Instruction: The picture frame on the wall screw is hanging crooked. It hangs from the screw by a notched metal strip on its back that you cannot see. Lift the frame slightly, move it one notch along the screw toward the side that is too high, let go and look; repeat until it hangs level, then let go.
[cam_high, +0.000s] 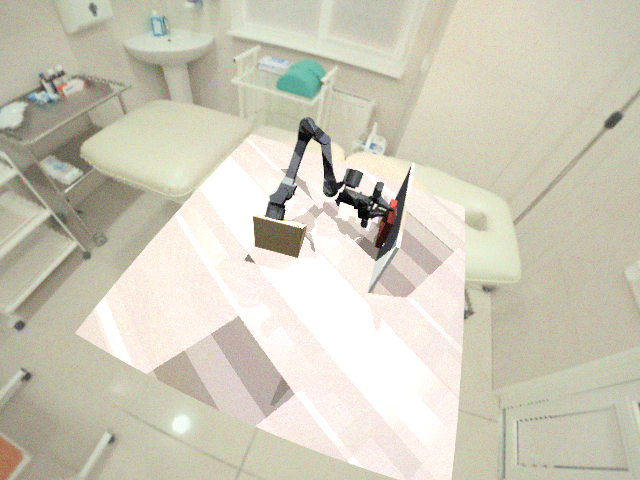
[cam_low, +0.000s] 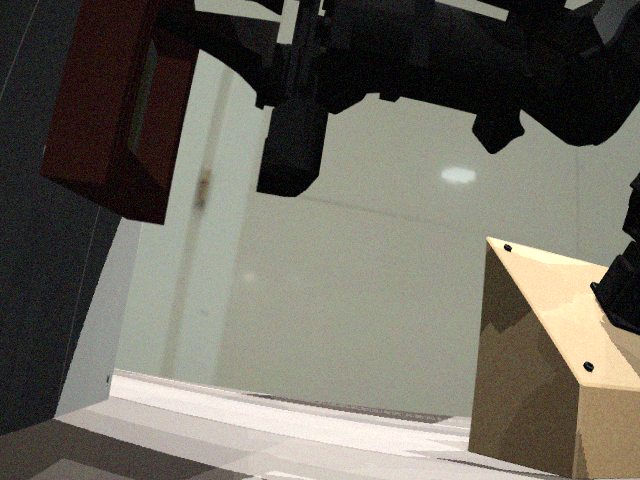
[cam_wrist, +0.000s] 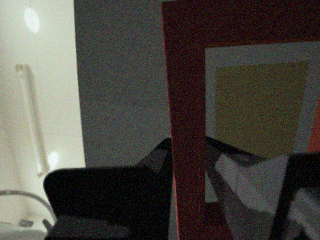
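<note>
The red picture frame (cam_high: 385, 227) (cam_low: 87, 103) (cam_wrist: 185, 90) is against the dark upright wall panel (cam_high: 404, 198) (cam_low: 31, 258) (cam_wrist: 120, 75). My gripper (cam_high: 390, 209) (cam_wrist: 185, 143) is shut on the frame's left side bar, one finger outside it and one inside the opening. In the wrist view the bar runs nearly parallel to the panel's left edge; its top edge rises slightly to the right. The frame holds a picture with a pale border and a yellow-olive patch. The screw and the notched strip are hidden, and whether the strip rests on the screw cannot be told.
The arm's base stands on a tan wedge-shaped block (cam_high: 279, 236) (cam_low: 522, 403), facing the panel across the pale table top (cam_high: 196, 304). The panel's lower edge is near the table. Padded couches, a cart and a sink are in the room behind.
</note>
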